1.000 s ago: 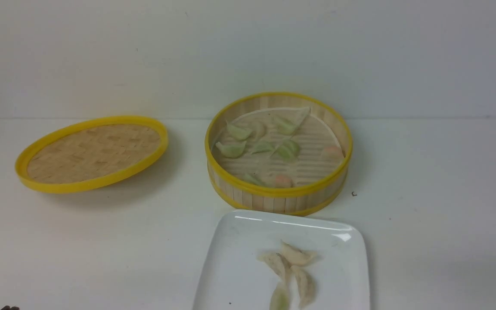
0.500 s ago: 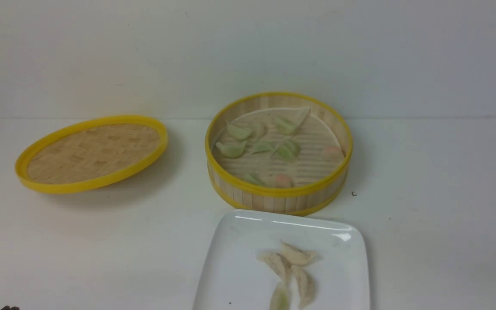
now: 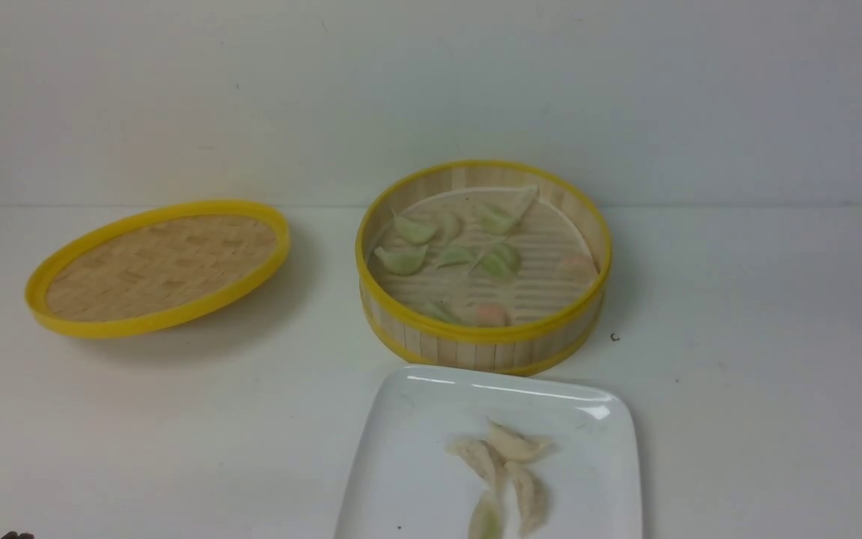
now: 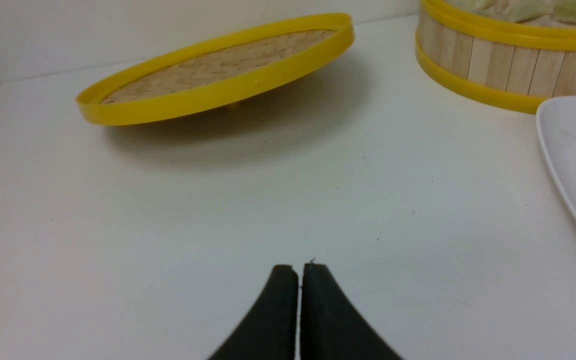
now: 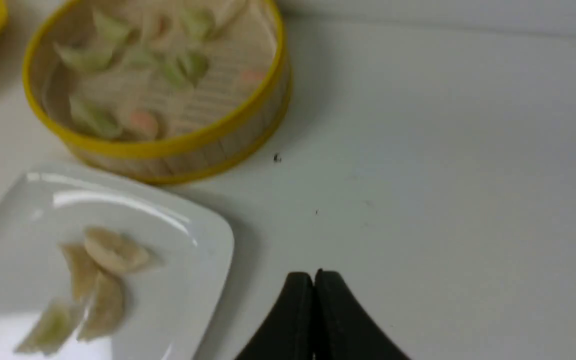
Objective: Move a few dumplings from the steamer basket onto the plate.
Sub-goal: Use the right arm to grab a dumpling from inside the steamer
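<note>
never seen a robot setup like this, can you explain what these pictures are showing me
This is a robot with two arms, each ending in a gripper, a pair of pinching fingers. The front view looks forward from between the arms; each of the other two comes from a camera on one arm's wrist.

On the white table a round steamer basket holds mostly green dumplings and a few pinkish ones. Nearer the robot, a white plate carries four more, three off-white and one greenish. A yellow-rimmed woven lid rests tilted at the left.

The dark shapes in the wrist views are the fingers of the left gripper and right gripper. Both are closed with nothing between them, so nothing is held.
</note>
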Controlling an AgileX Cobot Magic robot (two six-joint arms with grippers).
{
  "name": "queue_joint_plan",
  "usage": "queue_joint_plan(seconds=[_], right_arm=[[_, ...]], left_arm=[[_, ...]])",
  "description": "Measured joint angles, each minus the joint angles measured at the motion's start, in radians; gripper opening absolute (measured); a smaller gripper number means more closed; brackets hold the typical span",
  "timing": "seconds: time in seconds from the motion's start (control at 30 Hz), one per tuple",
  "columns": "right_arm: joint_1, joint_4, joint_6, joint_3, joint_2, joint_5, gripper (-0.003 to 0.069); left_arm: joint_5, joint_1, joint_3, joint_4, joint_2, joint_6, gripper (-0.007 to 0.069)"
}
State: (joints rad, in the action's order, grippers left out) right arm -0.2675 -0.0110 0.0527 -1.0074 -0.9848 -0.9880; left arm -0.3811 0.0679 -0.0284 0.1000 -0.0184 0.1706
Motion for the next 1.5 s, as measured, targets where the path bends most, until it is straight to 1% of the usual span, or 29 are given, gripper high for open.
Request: queue_joint_plan(seconds=[0.1,0.17,0.2,0.23,0.3,0.33,0.4,0.47,0.5,0.6,0.67,0.73,0.77,0.8,0.83,0.87,0.93,0.97,1.0,1.03,1.07,1.1,1.17,1.27,1.43,1.5], right_arm=[[-0.029,-0.026,-0.130,-0.161,-0.208,-0.064,-0.0013],[-0.042,-0.064,-0.211,-0.267,-0.336,-0.099,-0.0013],[-0.043,-0.074,-0.219,-0.278,-0.348,-0.102,-0.0013],[-0.050,-0.114,-0.274,-0.366,-0.442,-0.135,-0.0013],[-0.052,-0.168,-0.331,-0.475,-0.551,-0.178,-0.0013],[-0.052,-0.177,-0.342,-0.486,-0.571,-0.186,-0.0013],[-0.053,-0.203,-0.408,-0.619,-0.697,-0.215,-0.0013],[-0.054,-0.205,-0.443,-0.715,-0.793,-0.231,-0.0013],[-0.054,-0.205,-0.443,-0.725,-0.793,-0.231,-0.0013],[-0.054,-0.205,-0.459,-0.881,-0.962,-0.251,-0.0009],[-0.054,-0.205,-0.460,-0.942,-1.030,-0.251,0.0003],[-0.054,-0.204,-0.461,-0.997,-1.094,-0.251,0.0029],[-0.054,-0.199,-0.461,-1.043,-1.156,-0.252,0.0066],[-0.054,-0.197,-0.462,-1.055,-1.163,-0.252,0.0071],[-0.054,-0.187,-0.466,-1.101,-1.221,-0.252,0.0113],[-0.054,-0.176,-0.474,-1.131,-1.261,-0.252,0.0171],[-0.054,-0.164,-0.480,-1.164,-1.311,-0.252,0.0236],[-0.054,-0.162,-0.480,-1.167,-1.322,-0.252,0.0244],[-0.054,-0.147,-0.483,-1.190,-1.357,-0.252,0.0301],[-0.054,-0.133,-0.485,-1.199,-1.378,-0.252,0.0338],[-0.054,-0.128,-0.485,-1.202,-1.385,-0.252,0.0352],[-0.054,-0.111,-0.494,-1.208,-1.406,-0.252,0.0395],[-0.054,-0.098,-0.518,-1.212,-1.430,-0.251,0.0437],[-0.056,-0.105,-0.544,-1.215,-1.451,-0.250,0.0454],[-0.060,-0.103,-0.560,-1.216,-1.471,-0.247,0.0449],[-0.061,-0.091,-0.560,-1.221,-1.474,-0.248,0.0376]], left_arm=[[0.000,0.000,0.000,0.000,0.000,0.000,-0.0006],[0.000,0.000,0.000,0.000,0.000,0.000,-0.0006],[0.000,0.000,0.000,0.000,0.000,0.000,-0.0006],[0.000,0.000,0.000,0.000,0.000,0.000,-0.0006],[0.000,0.000,0.000,0.000,0.000,0.000,-0.0006],[0.000,0.000,0.000,0.000,0.000,0.000,-0.0006],[0.000,0.000,0.000,0.000,0.000,0.000,-0.0006],[0.000,0.000,0.000,0.000,0.000,0.000,-0.0006],[0.000,0.000,0.000,0.000,0.000,0.000,-0.0006],[0.000,0.000,0.000,0.000,0.000,0.000,-0.0006],[0.000,0.000,0.000,0.000,0.000,0.000,-0.0006],[0.000,0.000,0.000,0.000,0.000,0.000,-0.0006],[0.000,0.000,0.000,0.000,0.000,0.000,-0.0006],[0.000,0.000,0.000,0.000,0.000,0.000,-0.0006],[0.000,0.000,0.000,0.000,0.000,0.000,-0.0006],[0.000,0.000,0.000,0.000,0.000,0.000,-0.0006],[0.000,0.000,0.000,0.000,0.000,0.000,-0.0006],[0.000,0.000,0.000,0.000,0.000,0.000,-0.0006],[0.000,0.000,0.000,0.000,0.000,0.000,-0.0006],[0.000,0.000,0.000,0.000,0.000,0.000,-0.0006],[0.000,0.000,0.000,0.000,0.000,0.000,-0.0006],[0.000,0.000,0.000,0.000,0.000,0.000,-0.0006],[0.000,0.000,0.000,0.000,0.000,0.000,-0.0006],[0.000,0.000,0.000,0.000,0.000,0.000,-0.0006],[0.000,0.000,0.000,0.000,0.000,0.000,-0.0006],[0.000,0.000,0.000,0.000,0.000,0.000,-0.0006]])
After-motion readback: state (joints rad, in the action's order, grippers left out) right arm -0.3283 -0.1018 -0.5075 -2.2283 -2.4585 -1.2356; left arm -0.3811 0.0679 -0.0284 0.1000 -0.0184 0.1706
